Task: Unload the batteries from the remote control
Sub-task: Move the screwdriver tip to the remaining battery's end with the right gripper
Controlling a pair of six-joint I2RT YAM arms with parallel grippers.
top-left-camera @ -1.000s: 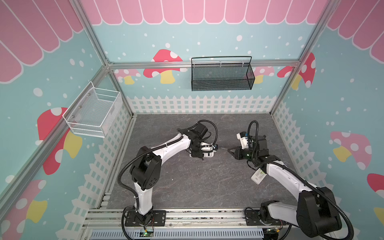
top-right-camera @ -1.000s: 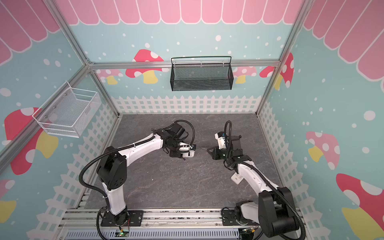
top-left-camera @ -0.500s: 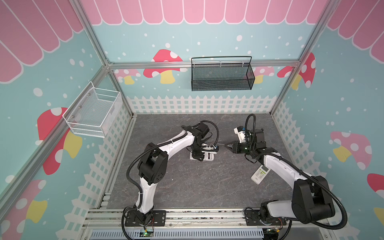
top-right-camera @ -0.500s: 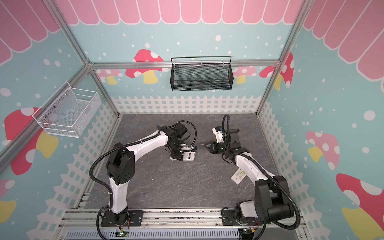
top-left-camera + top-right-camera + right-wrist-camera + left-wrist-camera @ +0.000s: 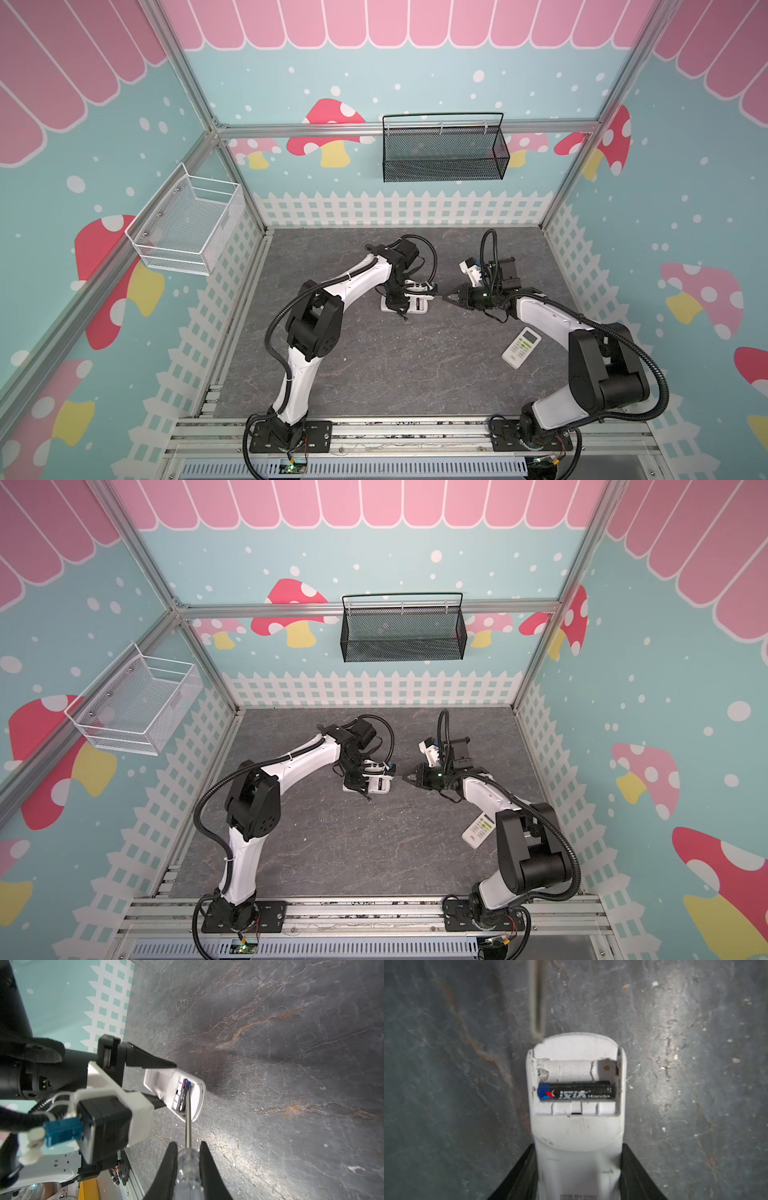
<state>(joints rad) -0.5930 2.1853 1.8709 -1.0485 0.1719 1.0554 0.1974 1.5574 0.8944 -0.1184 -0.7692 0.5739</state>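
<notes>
Now that my right arm has swung in leftward over the dark grey slate bench [image 5: 374, 365], I judge the prying step can begin. My left claw [image 5: 578, 1147] pinches the white plastic remote control [image 5: 577, 1130] by its sides at mid-bench, back uncovered. My right claw [image 5: 188, 1147] is pressed onto the clear-handled steel screwdriver [image 5: 188, 1163], whose tip reaches the remote's end. One slot [image 5: 571, 1068] is bare; the black battery with a blue end [image 5: 576, 1092] lies in the other, near that tip, crosswise ahead of my left claw.
</notes>
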